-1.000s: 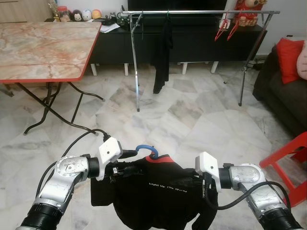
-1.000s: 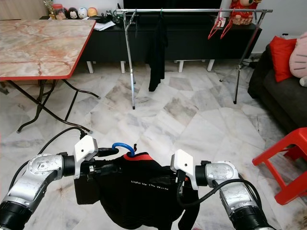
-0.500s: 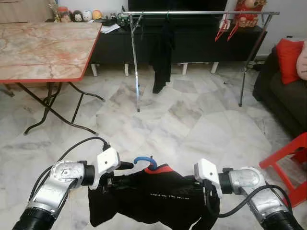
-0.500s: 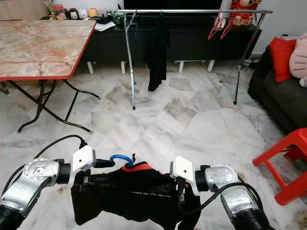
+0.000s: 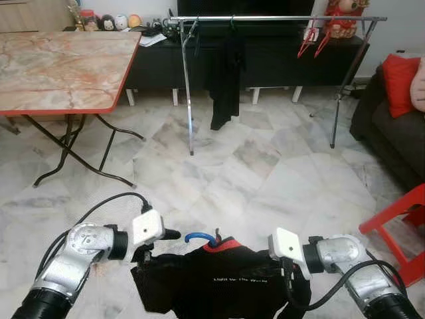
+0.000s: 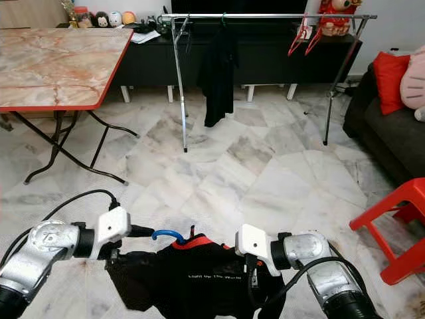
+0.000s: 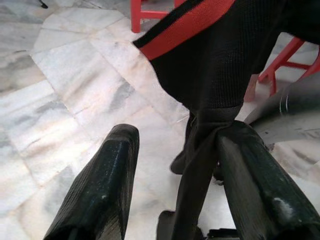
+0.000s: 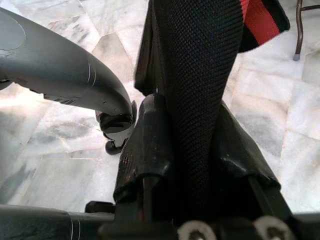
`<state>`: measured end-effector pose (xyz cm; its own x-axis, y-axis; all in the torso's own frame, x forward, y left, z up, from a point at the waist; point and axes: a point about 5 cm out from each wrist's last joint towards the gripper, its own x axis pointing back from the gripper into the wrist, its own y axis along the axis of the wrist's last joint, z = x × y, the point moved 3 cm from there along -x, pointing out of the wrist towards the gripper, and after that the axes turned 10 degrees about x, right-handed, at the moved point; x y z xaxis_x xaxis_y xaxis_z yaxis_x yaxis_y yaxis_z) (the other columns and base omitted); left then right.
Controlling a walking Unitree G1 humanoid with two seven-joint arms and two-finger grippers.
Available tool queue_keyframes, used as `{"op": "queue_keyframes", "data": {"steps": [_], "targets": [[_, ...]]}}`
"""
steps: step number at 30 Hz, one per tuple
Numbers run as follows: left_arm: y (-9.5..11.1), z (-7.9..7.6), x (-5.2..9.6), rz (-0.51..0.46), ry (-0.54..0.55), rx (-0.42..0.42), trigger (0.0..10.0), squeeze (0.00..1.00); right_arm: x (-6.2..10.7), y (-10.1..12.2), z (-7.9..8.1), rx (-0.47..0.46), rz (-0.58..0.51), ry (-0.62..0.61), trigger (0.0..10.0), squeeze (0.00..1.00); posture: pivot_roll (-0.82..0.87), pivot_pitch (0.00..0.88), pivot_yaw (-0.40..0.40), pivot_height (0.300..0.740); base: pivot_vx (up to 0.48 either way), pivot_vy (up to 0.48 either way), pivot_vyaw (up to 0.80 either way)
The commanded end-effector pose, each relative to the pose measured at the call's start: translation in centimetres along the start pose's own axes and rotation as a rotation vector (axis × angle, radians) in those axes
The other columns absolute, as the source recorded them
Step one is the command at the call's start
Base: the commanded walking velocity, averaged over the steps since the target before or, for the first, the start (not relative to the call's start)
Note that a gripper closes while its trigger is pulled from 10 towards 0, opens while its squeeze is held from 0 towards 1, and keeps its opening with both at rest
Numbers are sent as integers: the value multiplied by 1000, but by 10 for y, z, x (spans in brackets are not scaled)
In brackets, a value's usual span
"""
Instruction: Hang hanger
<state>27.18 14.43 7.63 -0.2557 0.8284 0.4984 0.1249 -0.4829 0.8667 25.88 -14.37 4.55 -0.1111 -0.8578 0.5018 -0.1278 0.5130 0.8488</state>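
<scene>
Carrying the black shirt [image 5: 222, 282] low, at bottom centre of the head views, you're risking a few things btw here and the rail.

Risk 1: left grip. The left gripper [image 7: 175, 165] is sitting w/ jaws spread; only a thin fold of cloth is lying against one finger [image 7: 255, 185], the other finger is standing clear of it. If you're swinging or walking fast, that side is prob going to slip out.

Risk 2: the blue hanger hook [image 6: 167, 234] is poking out of the red collar, just beside the left gripper, tip pointing frame-left. W/ the cloth sagging btw the arms, the hanger could be tilting inside the shirt, so the hook may be meeting the rail at a bad angle.

Risk 3: the clothes rack [image 5: 279, 18] is standing well apart, across the top of the frame, w/ a black garment [image 5: 224, 80] already hanging left of centre and red hangers [image 5: 312, 38] upper right. You're needing a free stretch btw them.

Right gripper [image 8: 192, 150]: jaws pressed together, pinching a thick band of shirt fabric. That side is looking firm.

Shirt itself: black knit, red collar trim, small white lettering on the chest, draped and bunched, hem hanging below the frame edge.
</scene>
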Motion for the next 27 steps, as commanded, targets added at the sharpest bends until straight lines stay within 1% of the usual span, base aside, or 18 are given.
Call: {"op": "queue_keyframes", "data": {"steps": [1, 6, 12, 15, 18, 20, 27], "targets": [[-4, -5, -4, 12, -19, 2, 10000, 0, 2, 3, -4, 32, -4, -12, 10000, 0, -25, 0, -59, 740, 0, 0, 0], [-6, -12, -8, 19, -62, 19, 10000, 0, 0, 5, -10, 57, -11, -56, 10000, 0, -21, 0, -59, 740, 0, 0, 0], [-10, -14, -13, 37, -80, 17, 10000, 0, -5, 14, -17, 80, -42, -82, 10000, 0, -20, 0, -58, 740, 0, 0, 0], [-10, -12, -16, 31, -66, 16, 10000, 0, -6, 16, -18, 87, -54, -81, 10000, 0, -18, 0, -59, 740, 0, 0, 0], [-7, -2, -19, 14, 0, 13, 10000, 0, -7, 17, -16, 77, -66, -61, 10000, 0, -18, 0, -57, 740, 0, 0, 0], [-5, 1, -20, 5, 16, 12, 10000, 0, -8, 17, -14, 77, -67, -55, 10000, 0, -18, 0, -57, 740, 0, 0, 0], [-1, 3, -19, -16, 23, 22, 10000, 0, -10, 17, -13, 75, -70, -52, 10000, 0, -16, 0, -56, 740, 0, 0, 0]]}}
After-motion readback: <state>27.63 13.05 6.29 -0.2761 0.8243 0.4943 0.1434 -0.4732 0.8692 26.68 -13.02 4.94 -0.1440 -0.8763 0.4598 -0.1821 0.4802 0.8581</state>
